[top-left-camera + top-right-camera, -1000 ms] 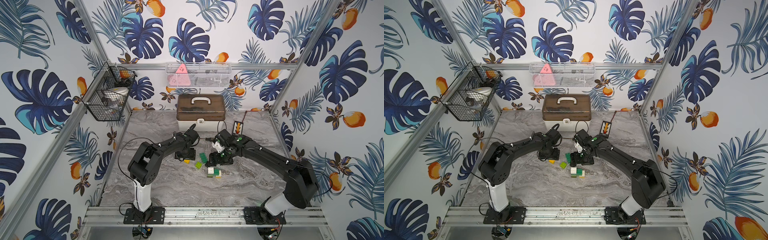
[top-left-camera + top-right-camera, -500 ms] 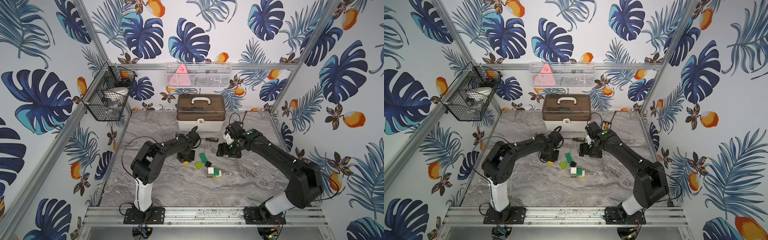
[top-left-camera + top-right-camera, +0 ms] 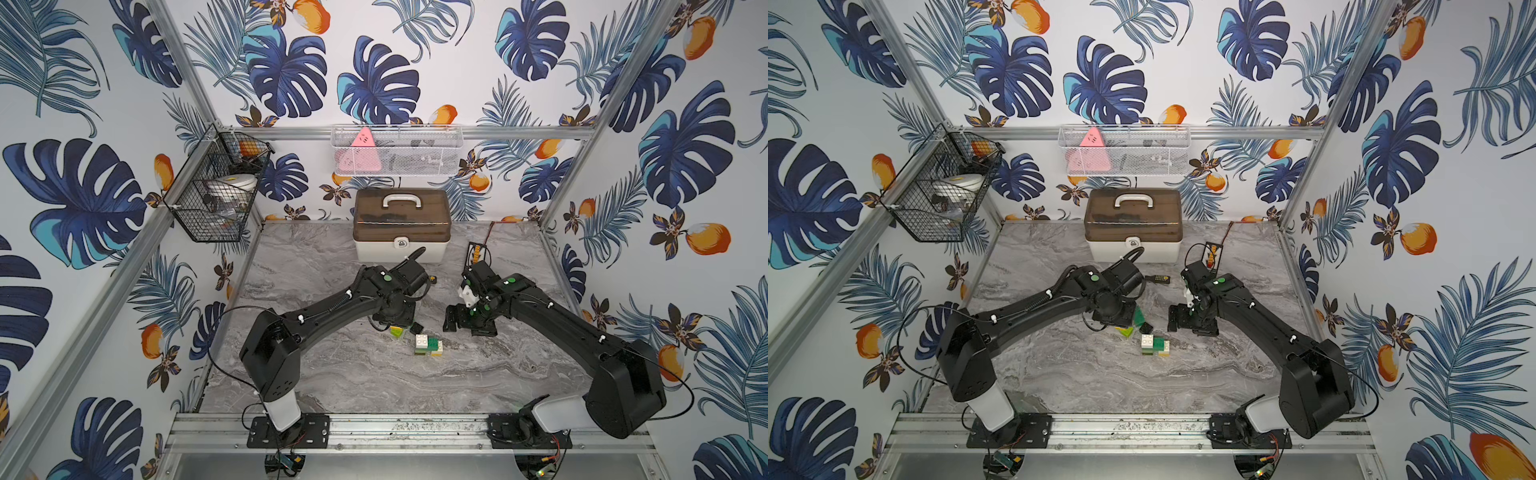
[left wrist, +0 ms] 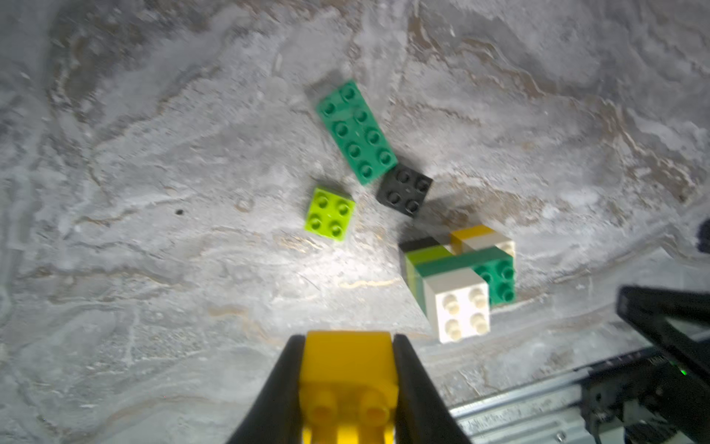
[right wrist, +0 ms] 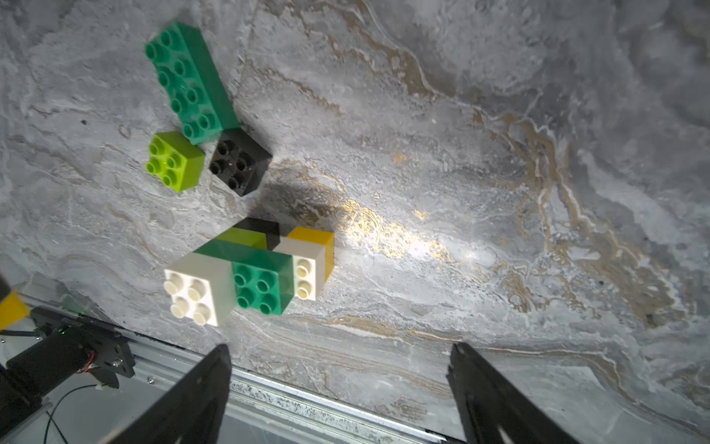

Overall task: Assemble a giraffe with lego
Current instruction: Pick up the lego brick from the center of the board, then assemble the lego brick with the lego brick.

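giraffe (image 3: pixel 428 345) upright, studs up — green crosspiece (image 3: pixel 434 343) runs left-right.

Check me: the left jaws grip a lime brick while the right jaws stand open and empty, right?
No. The left jaws grip a yellow brick, as the left wrist view shows; the lime brick lies loose. The right jaws are open and empty.
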Available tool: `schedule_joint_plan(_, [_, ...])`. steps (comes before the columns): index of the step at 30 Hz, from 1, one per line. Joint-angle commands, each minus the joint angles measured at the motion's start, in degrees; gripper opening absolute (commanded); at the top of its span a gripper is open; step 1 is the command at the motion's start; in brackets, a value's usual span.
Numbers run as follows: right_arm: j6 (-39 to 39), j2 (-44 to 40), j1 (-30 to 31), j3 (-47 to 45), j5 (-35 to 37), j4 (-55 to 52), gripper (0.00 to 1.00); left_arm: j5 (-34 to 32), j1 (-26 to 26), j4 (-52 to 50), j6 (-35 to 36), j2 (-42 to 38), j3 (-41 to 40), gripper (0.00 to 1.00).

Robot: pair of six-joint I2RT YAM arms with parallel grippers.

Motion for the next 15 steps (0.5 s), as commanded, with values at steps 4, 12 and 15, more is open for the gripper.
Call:
schedule_joint_plan(4, [2.3, 0.1, -1.9, -2.0, -0.3, 1.5, 0.96, 2.4, -2.3, -2.2, -5.1, 3.5, 3.7, 0.23])
schedule_joint_plan(12, [1.9, -3.1, -6.5, -3.8, 0.1, 2.2, 0.97, 2.7, -4.8, -1.9, -7.0, 8.5, 8.9, 0.25])
schedule_joint_plan(15, [1.6, -3.2, -7.2, -3.6, 0.0, 2.3, 0.97, 2.4, -5.4, -2.4, -7.5, 10.4, 10.5, 0.25])
